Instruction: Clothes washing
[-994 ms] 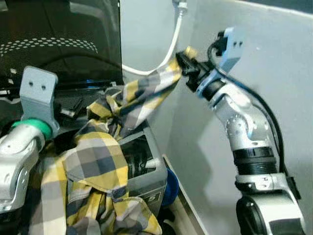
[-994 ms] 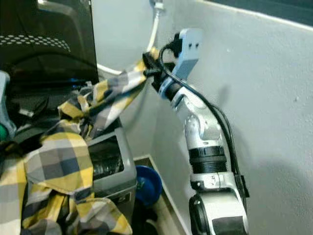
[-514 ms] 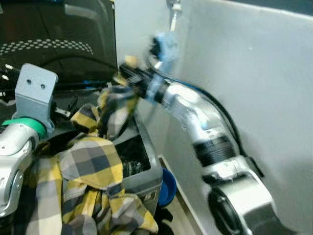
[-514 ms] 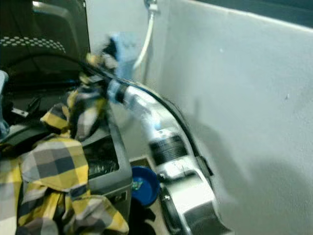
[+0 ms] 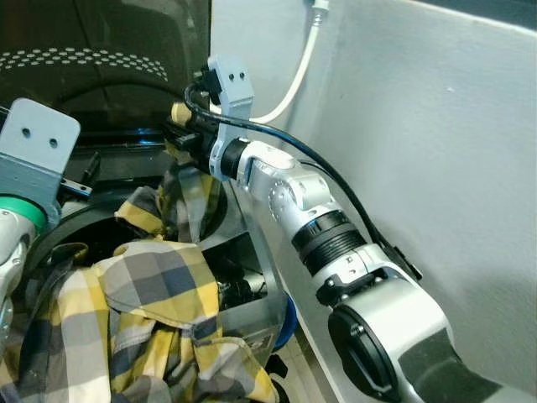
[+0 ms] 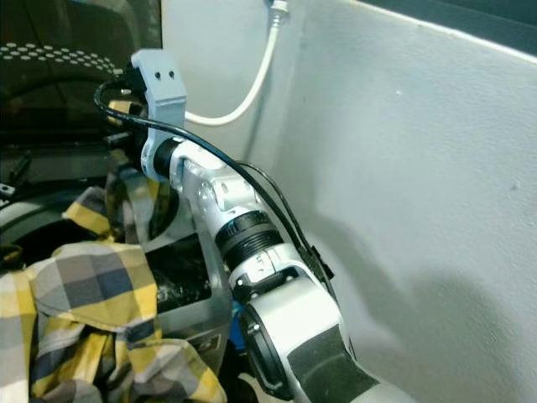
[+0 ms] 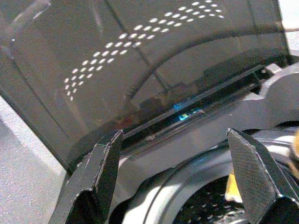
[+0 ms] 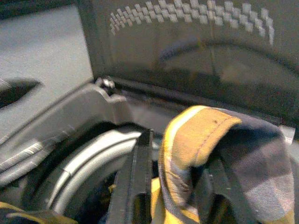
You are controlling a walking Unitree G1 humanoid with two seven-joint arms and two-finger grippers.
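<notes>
Silver right arm (image 5: 294, 201) outstretched, fingers (image 8: 140, 186) pinching plaid shirt (image 5: 159, 294)

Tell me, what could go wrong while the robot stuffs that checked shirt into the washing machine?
Most of the plaid shirt is draped over the washing machine's front rim, outside the drum, so it might slide to the floor if let go. The right gripper pinches just one end, above the drum opening, so the rest may stay hanging out. The open left gripper holds nothing, so it gives no help if the cloth slips.
</notes>
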